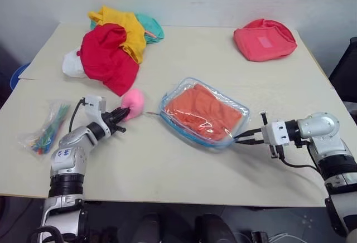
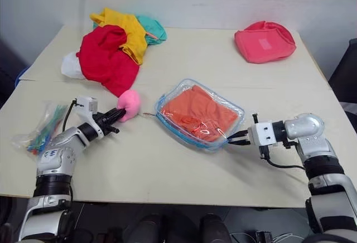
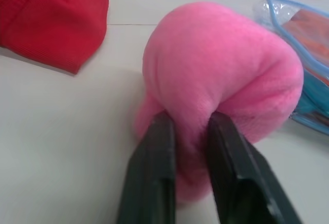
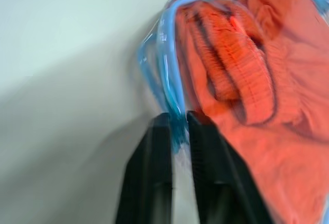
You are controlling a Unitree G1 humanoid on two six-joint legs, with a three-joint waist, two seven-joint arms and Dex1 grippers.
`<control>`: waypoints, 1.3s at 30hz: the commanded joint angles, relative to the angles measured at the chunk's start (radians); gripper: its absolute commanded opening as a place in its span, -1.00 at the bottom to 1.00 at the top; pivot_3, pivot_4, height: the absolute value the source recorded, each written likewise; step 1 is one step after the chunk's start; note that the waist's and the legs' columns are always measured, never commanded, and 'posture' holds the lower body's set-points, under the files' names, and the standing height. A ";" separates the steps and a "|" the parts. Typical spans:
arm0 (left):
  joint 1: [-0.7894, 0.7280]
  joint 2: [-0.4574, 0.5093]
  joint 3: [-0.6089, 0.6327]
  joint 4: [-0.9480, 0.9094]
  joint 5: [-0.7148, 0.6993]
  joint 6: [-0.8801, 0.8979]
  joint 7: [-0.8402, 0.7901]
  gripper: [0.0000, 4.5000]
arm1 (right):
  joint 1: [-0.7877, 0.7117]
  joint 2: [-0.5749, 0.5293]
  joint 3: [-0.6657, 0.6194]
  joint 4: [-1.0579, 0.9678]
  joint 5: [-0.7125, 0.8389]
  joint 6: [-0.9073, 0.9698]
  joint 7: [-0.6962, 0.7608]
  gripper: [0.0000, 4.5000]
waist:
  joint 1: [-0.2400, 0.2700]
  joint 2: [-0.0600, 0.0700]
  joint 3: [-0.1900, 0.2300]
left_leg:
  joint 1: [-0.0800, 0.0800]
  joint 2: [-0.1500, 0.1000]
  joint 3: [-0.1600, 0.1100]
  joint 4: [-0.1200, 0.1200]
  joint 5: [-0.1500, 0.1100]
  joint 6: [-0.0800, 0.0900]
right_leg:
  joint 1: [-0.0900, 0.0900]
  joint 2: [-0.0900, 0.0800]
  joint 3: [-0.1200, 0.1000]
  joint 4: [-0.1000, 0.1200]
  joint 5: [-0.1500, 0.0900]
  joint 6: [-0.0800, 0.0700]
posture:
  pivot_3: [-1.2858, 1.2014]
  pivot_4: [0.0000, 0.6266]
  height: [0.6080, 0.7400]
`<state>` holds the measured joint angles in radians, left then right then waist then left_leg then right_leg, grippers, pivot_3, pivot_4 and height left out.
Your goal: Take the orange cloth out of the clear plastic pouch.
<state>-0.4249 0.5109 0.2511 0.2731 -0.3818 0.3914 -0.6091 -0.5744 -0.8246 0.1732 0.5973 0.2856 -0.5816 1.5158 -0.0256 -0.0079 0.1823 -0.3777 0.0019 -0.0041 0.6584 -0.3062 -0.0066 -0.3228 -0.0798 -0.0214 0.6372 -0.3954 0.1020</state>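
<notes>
The clear plastic pouch (image 1: 184, 82), edged in light blue, lies flat in the middle of the table with the orange cloth (image 1: 203, 112) folded inside it. My right gripper (image 1: 241, 137) reaches in level from the right and is shut on the pouch's blue edge (image 4: 165, 82) at its near right corner. The orange cloth (image 4: 267, 80) bunches just behind that edge. My left gripper (image 1: 120, 115) is to the left of the pouch, shut on a fold of a pink plush ball (image 3: 221, 75) that rests on the table by the pouch's left corner.
A red cloth (image 1: 106, 56), a yellow cloth (image 1: 125, 28), a teal cloth (image 1: 152, 27) and something white (image 1: 71, 64) are heaped at the back left. A pink-red fabric pouch (image 1: 264, 39) sits back right. A small bag of coloured sticks (image 1: 47, 129) lies by the left edge.
</notes>
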 commanded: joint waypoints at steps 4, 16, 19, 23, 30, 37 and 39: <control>-0.003 0.170 0.047 0.006 0.005 -0.283 -0.252 -0.08 | 0.246 -0.140 -0.200 -0.336 0.187 0.326 -0.051 0.38 | 0.010 0.000 0.000 | 0.000 0.000 0.000 -0.001 0.000 0.000 | 0.000 -0.001 0.000 -0.002 0.000 0.000 | 0.03 -0.52 1.00; -0.263 0.163 -0.312 0.164 0.227 -0.866 -0.682 0.84 | 0.632 -0.007 -0.413 -0.983 0.371 0.670 -0.428 1.00 | 0.042 0.000 0.000 | 0.000 -0.002 0.000 -0.002 -0.001 -0.001 | 0.001 0.000 -0.001 -0.008 0.000 0.000 | 0.03 -0.52 1.00; -0.351 0.062 -0.401 0.287 0.288 -0.983 -0.696 0.84 | 0.682 0.088 -0.405 -1.070 0.359 0.690 -0.529 1.00 | 0.048 0.000 0.000 | -0.003 -0.002 0.000 0.000 -0.001 0.000 | -0.001 0.001 -0.001 -0.007 0.000 0.000 | 0.03 -0.52 1.00; -0.449 -0.011 -0.470 0.438 0.380 -1.093 -0.652 0.84 | 0.752 0.135 -0.390 -1.138 0.324 0.700 -0.585 1.00 | 0.047 -0.001 0.001 | -0.012 -0.002 0.001 0.004 -0.001 0.000 | -0.011 0.001 -0.002 0.003 0.000 0.001 | 0.03 -0.52 1.00; -0.548 -0.046 -0.494 0.631 0.527 -1.223 -0.447 0.84 | 0.817 0.140 -0.407 -1.158 0.301 0.682 -0.595 1.00 | 0.041 -0.002 0.001 | -0.012 -0.002 0.006 0.004 0.000 0.002 | -0.017 0.001 -0.003 0.009 0.000 0.001 | 0.03 -0.52 1.00; -0.594 -0.087 -0.501 0.720 0.600 -1.243 -0.269 0.48 | 0.835 0.144 -0.413 -1.154 0.290 0.662 -0.601 1.00 | 0.049 -0.003 0.002 | -0.013 -0.003 0.006 0.005 0.000 0.002 | -0.017 0.000 -0.003 0.010 0.001 0.001 | 0.03 -0.52 1.00; -0.593 -0.103 -0.487 0.733 0.559 -1.235 -0.297 0.20 | 0.839 0.146 -0.414 -1.152 0.289 0.658 -0.603 1.00 | 0.048 -0.003 0.002 | -0.013 -0.003 0.007 0.005 0.000 0.002 | -0.017 0.000 -0.003 0.010 0.001 0.001 | 0.03 -0.52 1.00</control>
<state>-1.0021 0.4175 -0.2526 1.0028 0.2064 -0.8387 -0.9051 0.2616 -0.6911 -0.2073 -0.5244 0.5732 0.1001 0.9169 0.0225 -0.0110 0.1843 -0.3903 -0.0010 0.0025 0.6631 -0.3060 -0.0045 -0.3401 -0.0793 -0.0244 0.6473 -0.3948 0.1033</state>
